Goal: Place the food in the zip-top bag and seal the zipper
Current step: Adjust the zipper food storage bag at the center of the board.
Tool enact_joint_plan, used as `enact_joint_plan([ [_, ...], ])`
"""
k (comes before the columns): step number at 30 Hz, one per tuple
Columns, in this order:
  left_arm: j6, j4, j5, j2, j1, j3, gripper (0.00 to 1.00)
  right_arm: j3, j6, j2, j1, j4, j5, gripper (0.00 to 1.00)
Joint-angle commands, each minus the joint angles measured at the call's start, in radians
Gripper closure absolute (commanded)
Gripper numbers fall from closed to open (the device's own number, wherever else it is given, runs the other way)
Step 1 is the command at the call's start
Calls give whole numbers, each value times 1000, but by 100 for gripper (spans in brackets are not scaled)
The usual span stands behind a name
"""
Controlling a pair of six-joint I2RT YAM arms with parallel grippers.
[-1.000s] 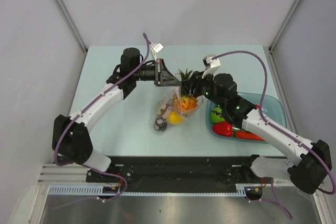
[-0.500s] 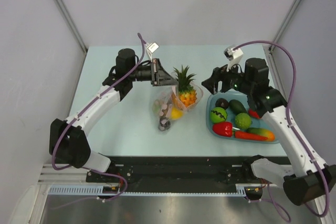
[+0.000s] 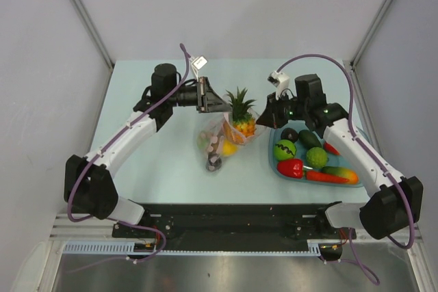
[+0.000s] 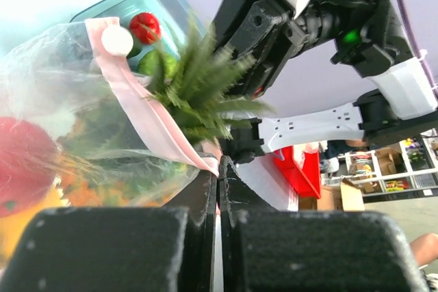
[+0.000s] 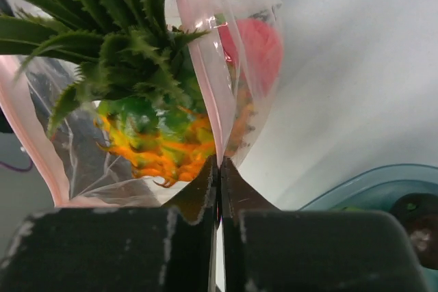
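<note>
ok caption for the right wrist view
Right gripper pinches the pink edge of the bag, pineapple standing in its open mouth.

A pale blue-green tabletop [image 3: 171, 176] sits boxed in by plain grey wall panels [image 3: 41, 66], with slim metal posts [image 3: 82, 11] slanting up at the back corners. Toward its right side lies a light blue tray [image 3: 271, 163], see-through, with rounded corners. Along the near edge runs a black rail [image 3: 233, 220], and below that a brushed metal sheet [image 3: 233, 271]. Beyond the enclosure, blurred, stand a red bin [image 4: 301, 169], a cardboard box [image 4: 352, 196] and shelving [image 4: 383, 162].
</note>
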Motion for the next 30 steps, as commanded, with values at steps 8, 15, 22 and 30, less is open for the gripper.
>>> enact_joint_plan([
  [8, 511, -547, -221, -68, 1, 275, 100, 196, 108, -82, 98, 130, -162, 100],
  [15, 694, -748, -205, -116, -10, 424, 100, 335, 184, -45, 155, 105, -163, 100],
  [22, 725, -897, -252, -62, -16, 470, 100, 295, 193, 29, 76, 75, -149, 100],
  [30, 750, -846, -360, -84, -22, 289, 100, 174, 90, 27, 151, 78, -85, 100],
])
